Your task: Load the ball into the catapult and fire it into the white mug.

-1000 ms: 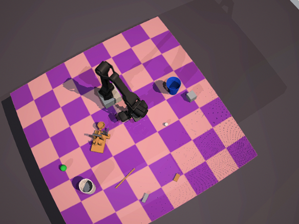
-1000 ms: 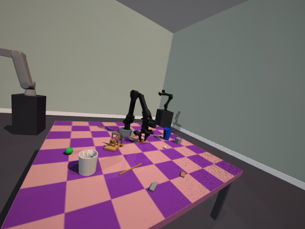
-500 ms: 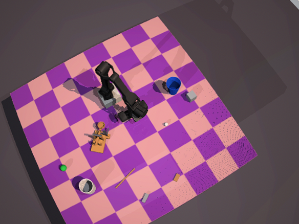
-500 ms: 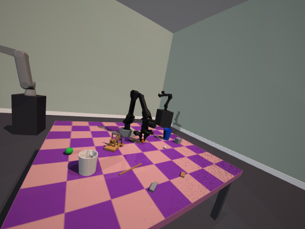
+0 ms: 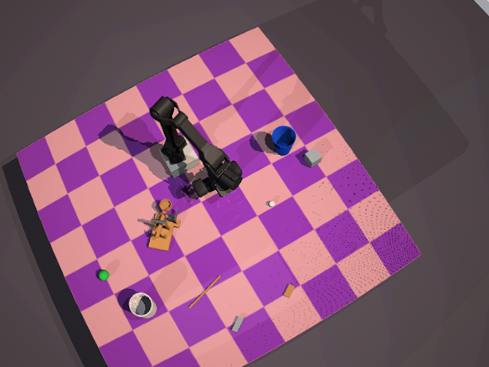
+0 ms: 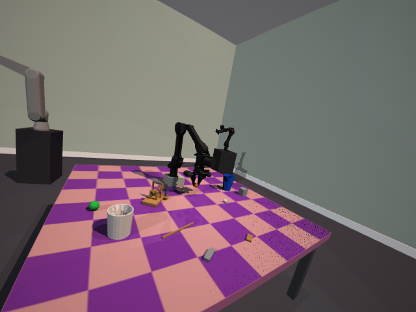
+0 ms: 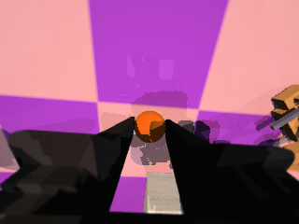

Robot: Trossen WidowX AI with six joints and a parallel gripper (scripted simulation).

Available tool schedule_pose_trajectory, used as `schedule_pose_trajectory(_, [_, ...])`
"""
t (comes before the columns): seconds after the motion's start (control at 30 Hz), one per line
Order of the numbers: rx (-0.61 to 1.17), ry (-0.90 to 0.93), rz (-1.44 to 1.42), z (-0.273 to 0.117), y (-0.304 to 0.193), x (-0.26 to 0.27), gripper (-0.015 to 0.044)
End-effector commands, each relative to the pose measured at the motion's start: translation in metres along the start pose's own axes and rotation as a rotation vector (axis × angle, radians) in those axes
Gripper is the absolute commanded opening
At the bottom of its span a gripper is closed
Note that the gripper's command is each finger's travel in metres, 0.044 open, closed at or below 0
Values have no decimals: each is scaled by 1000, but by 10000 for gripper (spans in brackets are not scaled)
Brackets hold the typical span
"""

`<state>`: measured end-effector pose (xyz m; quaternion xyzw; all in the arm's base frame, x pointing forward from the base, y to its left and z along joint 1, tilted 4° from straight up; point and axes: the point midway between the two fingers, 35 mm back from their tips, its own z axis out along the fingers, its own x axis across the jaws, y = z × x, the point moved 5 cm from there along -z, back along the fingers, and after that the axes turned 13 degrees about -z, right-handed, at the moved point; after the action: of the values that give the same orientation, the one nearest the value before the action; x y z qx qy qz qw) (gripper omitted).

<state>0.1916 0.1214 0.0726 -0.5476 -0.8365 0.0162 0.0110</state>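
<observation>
My gripper is shut on the orange ball, held between the fingertips a little above the table. In the top view the arm hides the ball. The orange-brown wooden catapult stands near the arm's base, with a grey bar across it; its round cup points toward the arm side and looks empty. Only part of the catapult shows at the wrist view's right edge. The white mug stands upright beyond the catapult's flat base end.
A green ball lies near the mug. A wooden stick, a grey block and a small tan block lie farther right. A blue cup, a grey cube and a small white ball are beyond the gripper.
</observation>
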Motion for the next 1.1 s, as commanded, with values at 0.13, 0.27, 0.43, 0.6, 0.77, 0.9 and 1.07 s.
schedule_pose_trajectory(0.13, [3, 13, 0, -56, -3, -4, 0])
schedule_pose_trajectory(0.27, [11, 15, 1, -72, -7, -5, 0])
schedule_pose_trajectory(0.43, [12, 15, 3, -72, -7, -6, 0])
schedule_pose_trajectory(0.6, [33, 13, 56, -69, -4, -23, 0])
schedule_pose_trajectory(0.77, [58, 14, 116, -66, -2, -43, 0])
schedule_pose_trajectory(0.9, [80, 16, 164, -64, -1, -59, 0])
schedule_pose_trajectory(1.07, [109, 22, 224, -60, -2, -79, 0])
